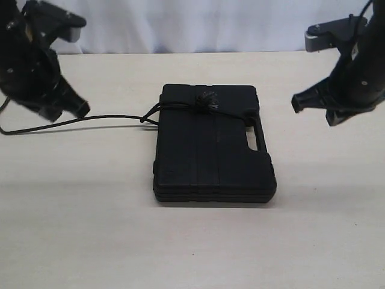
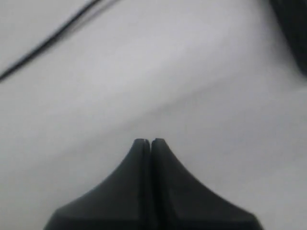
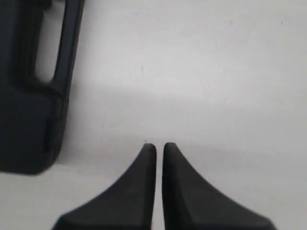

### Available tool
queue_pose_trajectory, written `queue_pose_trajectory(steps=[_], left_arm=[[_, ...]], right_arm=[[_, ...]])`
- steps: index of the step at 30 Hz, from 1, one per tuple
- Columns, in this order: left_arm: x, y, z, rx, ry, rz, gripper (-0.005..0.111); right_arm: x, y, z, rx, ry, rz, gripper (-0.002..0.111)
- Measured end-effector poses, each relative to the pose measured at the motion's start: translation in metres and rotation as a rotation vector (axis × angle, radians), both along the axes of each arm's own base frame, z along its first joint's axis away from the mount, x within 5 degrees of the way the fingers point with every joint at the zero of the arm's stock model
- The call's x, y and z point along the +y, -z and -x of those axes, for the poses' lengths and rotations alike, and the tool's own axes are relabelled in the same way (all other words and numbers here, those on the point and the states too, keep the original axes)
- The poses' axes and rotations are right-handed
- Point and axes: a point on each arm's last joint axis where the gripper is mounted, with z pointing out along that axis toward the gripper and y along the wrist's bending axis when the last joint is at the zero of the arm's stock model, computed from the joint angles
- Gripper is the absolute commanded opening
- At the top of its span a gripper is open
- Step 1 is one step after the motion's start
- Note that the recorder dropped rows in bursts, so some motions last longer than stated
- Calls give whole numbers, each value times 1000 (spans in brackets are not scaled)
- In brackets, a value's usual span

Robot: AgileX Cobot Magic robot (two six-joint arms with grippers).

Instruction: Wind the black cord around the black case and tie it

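Note:
The black case [image 1: 210, 144] lies flat mid-table, with its handle slot [image 1: 260, 137] on the right side. The black cord [image 1: 108, 117] runs around the case's far end and meets in a fuzzy knot [image 1: 204, 101] on the lid. Its free length trails left over the table. My left gripper [image 1: 81, 109] hovers left of the case, high above the table; its jaws are shut and empty [image 2: 149, 141], and the cord [image 2: 48, 40] lies apart from them. My right gripper [image 1: 296, 103] hangs right of the case, shut with a thin slit and holding nothing [image 3: 159, 146]. The case [image 3: 24, 120] lies off to one side of it.
The pale table [image 1: 192, 241] stretches in front of the case. A white backdrop [image 1: 192, 24] closes off the far edge. The cord's tail reaches the left border of the exterior view [image 1: 6, 131], under the left arm.

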Motion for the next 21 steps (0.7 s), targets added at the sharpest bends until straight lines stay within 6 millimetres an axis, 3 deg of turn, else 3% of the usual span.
queue_pose_trajectory(steps=[3,5,10,17,21], left_arm=[[6,4,34,97,-6,1,0],[9,1,53,74,-8,32,0],[11,-18,109,-283,34,241,0],[19,-49,173,-821,47,513,0],[25,-39,188,-933,20,560,0]], right_arm=[[-8,3,29,51,-16,22,4],[-12,1,46,51,-21,22,4],[-18,-4,92,-42,-25,-48,4],[-27,-22,145,-510,-86,-186,4],[-31,-25,169,-774,-144,-220,4]])
